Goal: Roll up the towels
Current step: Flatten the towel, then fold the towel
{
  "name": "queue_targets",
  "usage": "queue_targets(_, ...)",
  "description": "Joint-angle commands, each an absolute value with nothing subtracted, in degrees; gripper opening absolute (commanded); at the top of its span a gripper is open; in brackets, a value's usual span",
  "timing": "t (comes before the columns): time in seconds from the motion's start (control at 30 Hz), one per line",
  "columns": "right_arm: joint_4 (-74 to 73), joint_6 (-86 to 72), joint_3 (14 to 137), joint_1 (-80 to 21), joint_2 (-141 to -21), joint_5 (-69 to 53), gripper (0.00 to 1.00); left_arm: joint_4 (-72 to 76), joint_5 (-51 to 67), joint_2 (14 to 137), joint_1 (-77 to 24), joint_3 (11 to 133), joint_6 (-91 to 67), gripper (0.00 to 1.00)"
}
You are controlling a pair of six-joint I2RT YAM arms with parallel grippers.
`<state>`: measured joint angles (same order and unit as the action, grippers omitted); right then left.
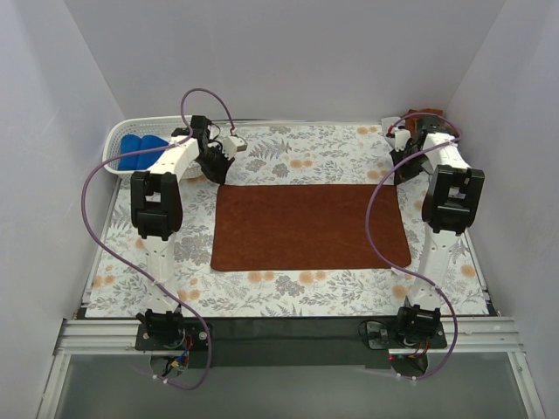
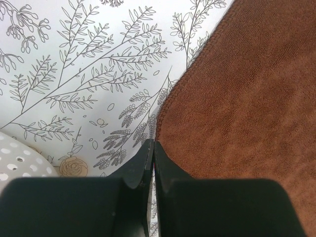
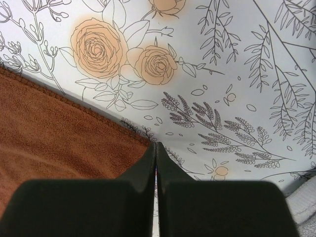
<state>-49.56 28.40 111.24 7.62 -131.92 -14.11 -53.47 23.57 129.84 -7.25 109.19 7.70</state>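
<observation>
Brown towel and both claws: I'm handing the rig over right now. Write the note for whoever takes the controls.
Left claw: shut, tips at the far-left corner of the brown towel. I can't confirm it has pinched the cloth.
Right claw: shut, tips at the far-right corner, same doubt.
Brown towel: spread flat mid-table, not yet rolled.
Blue cloth: in the white basket at far left. Can't tell whether it is rolled.
Left to do: roll the brown towel, probably from the far edge toward the arms. Check both grips first.
</observation>
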Motion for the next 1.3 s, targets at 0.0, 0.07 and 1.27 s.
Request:
queue_targets(0.0,-50.0,28.3,113.5,7.9,-128.2,-15.6,0.01,-54.5,25.7,128.9,-7.2,111.7,8.4,0.00)
queue_targets(0.07,-50.0,28.0,114.0,7.9,-128.0,-15.6,0.01,-53.6,25.2,128.2,-7.2,111.6,8.2,0.00)
queue_targets(1.27,-51.2,38.1,97.0,9.8,-110.5,-16.4,0.01,-60.5,35.1,105.4,-4.7,91.8,20.5,0.00)
